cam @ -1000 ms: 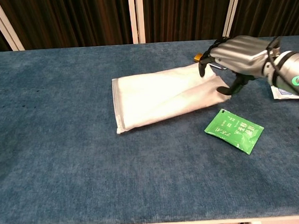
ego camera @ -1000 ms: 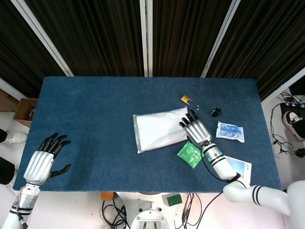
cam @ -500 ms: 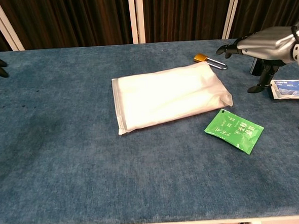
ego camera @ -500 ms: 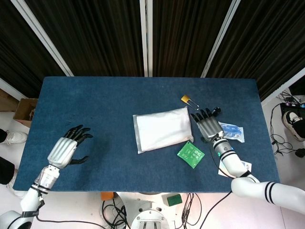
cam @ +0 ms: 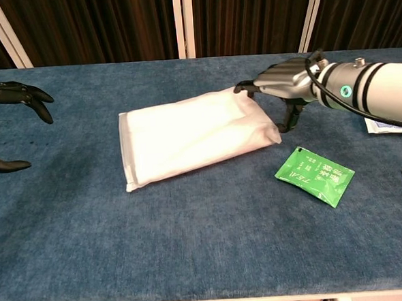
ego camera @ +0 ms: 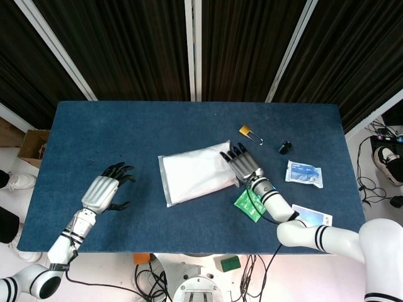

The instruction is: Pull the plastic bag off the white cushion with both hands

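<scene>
Leftward across the table, the bagged white cushion (ego camera: 196, 178) has slid since half a second ago, and the right hand (ego camera: 242, 165), which then hovered off its right end, now lies flat on that end with fingers spread, pressing rather than gripping. The left hand (ego camera: 104, 193) has also come inward along the blue table (ego camera: 126, 132); it floats well apart from the cushion's left end, fingers apart and holding nothing.

The cushion now sits just left of the table's centre, with a green sachet (ego camera: 252, 204) just beside its right corner; a padlock (ego camera: 248, 132) lies further back.

It looks light and soft, likely to dent under a finger, and its plastic bag (cam: 186, 134) looks thin, smooth and slippery, so a flat palm will tend to push the whole thing along rather than hold it. A pinch on loose film probably serves better. The flat seamed band at the left end (cam: 125, 155) seems the likeliest place to catch the bag, with the other hand pinning the padding through the plastic at the right.

Its long axis runs left to right, tilted so the right end lies further from the robot than the left.
</scene>
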`<state>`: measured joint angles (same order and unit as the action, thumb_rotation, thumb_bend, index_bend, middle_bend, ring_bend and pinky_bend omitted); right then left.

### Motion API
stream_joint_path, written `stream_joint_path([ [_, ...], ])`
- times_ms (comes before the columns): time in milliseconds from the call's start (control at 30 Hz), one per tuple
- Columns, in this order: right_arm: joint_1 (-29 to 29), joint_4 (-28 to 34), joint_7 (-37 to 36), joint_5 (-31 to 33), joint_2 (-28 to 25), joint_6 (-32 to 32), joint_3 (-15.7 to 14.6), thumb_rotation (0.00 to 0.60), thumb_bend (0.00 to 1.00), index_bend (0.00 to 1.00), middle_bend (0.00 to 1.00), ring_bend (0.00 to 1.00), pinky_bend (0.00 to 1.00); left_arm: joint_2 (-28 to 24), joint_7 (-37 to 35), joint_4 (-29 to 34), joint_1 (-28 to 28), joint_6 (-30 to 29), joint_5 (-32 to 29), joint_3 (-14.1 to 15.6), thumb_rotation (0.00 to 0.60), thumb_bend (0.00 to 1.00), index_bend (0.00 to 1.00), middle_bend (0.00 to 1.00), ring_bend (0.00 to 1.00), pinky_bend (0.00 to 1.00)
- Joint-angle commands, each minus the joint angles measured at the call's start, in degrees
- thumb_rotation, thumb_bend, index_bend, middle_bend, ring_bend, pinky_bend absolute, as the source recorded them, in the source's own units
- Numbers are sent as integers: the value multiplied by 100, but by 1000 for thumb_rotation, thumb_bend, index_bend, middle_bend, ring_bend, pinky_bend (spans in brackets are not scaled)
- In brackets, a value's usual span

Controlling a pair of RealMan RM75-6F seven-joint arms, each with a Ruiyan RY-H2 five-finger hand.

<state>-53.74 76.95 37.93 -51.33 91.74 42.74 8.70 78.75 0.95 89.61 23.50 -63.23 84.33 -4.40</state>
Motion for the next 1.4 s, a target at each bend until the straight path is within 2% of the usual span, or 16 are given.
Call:
stream_joint_path([
  [33, -99, 207, 70, -93, -175, 29, -27, 600, 334, 0, 164, 60, 14, 191, 32, -146, 89, 103, -144, -47, 600, 193, 340, 129, 44, 124],
  [167, -135, 782, 134, -51, -647, 167, 12, 600, 331, 0, 162, 59, 14, 560, 116, -458, 174, 143, -344, -132, 600, 203, 341, 129, 43, 125],
  [267, -193, 990, 166, 69, -738, 271, 42, 600, 310, 0, 163, 59, 14, 973, 156, -840, 277, 160, -446, -206, 600, 228, 355, 128, 43, 125],
  [433, -423, 663, 387, 436, -258, 295, -16, 600, 145, 0, 168, 60, 21, 1619, 387, -1531, 449, 124, -512, -297, 600, 230, 367, 128, 43, 125],
  [567, -573, 304, 375, 633, 205, 316, 14, 600, 134, 34, 195, 61, 39, 1995, 390, -1948, 532, 120, -575, -333, 600, 229, 368, 129, 43, 125],
  [733, -707, 93, 485, 738, 423, 319, -44, 600, 135, 97, 217, 71, 56, 2176, 212, -2112, 526, 26, -550, -311, 600, 227, 385, 128, 44, 125],
  [1200, -661, 88, 343, 797, 341, 472, -135, 600, 134, 98, 219, 71, 62, 2537, -437, -2334, 731, 320, -803, -515, 600, 228, 408, 128, 41, 125],
  [1400, -667, 60, 282, 787, 373, 469, -155, 600, 135, 98, 220, 71, 62, 2602, -349, -2374, 805, 530, -1078, -611, 600, 229, 404, 129, 39, 124],
])
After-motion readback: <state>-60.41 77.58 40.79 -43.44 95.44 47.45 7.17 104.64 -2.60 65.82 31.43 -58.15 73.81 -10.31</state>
